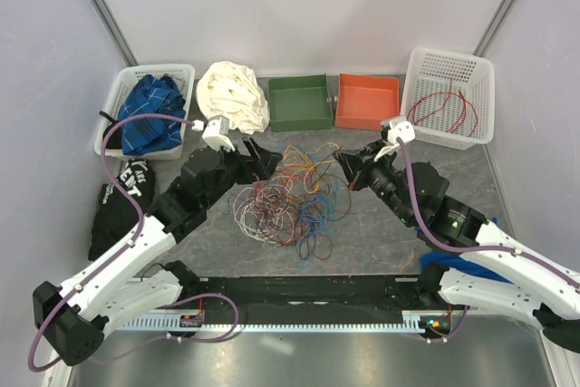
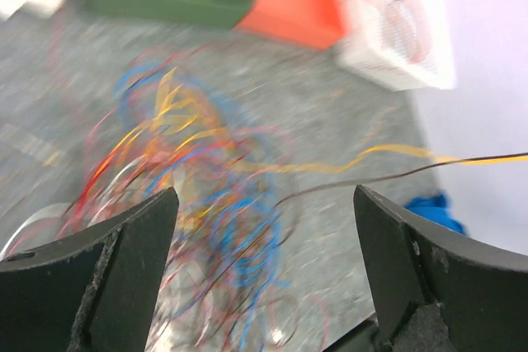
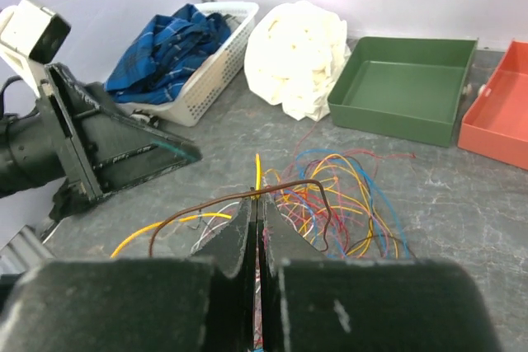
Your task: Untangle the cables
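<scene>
Grey tabletop carries tangled cables. Left pincer stands wide open above them; right pincer is clamped shut on yellow and brown strands.

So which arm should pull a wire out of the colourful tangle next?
Probably the right arm: its jaws are shut on a thin yellow wire and a thin brown wire leading from the tangled pile of colourful thin wires. The left arm hangs with jaws wide open, holding nothing.

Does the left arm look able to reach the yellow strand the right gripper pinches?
Probably yes: the left gripper is open, and the yellow strand stretches clear of the tangle just ahead of it, with nothing between.
</scene>
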Tool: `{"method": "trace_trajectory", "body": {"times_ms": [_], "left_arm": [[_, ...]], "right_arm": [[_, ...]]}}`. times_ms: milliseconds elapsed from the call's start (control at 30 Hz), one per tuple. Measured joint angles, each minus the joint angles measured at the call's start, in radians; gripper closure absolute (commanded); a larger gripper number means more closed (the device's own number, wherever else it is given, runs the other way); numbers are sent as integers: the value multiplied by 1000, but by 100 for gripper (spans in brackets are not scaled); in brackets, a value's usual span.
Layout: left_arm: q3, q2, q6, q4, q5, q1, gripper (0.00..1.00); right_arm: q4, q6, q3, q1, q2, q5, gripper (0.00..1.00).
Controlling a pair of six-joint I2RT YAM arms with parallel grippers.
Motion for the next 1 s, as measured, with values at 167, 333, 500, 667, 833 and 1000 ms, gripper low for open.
{"method": "trace_trajectory", "body": {"times_ms": [167,333,500,667,833,1000], "left_arm": [[-41,36,66,253,135,0,9],[-144,80,153,449,225,-20,11],[-187,116,247,532,248,-42,12],[-192,135,299,592,250,-55,13],[-177,237,328,634,249,-66,16],[-156,332,340,636,249,-95,29]], "right_arm": [[-58,11,42,0,-23,-48,100],[-101,29,98,0,-46,-83,100],[-132,43,151,0,-58,-108,100],[-161,46,197,0,-59,-127,100],[-168,55,209,0,-59,-153,100],[-177,64,218,0,-60,-164,100]]}}
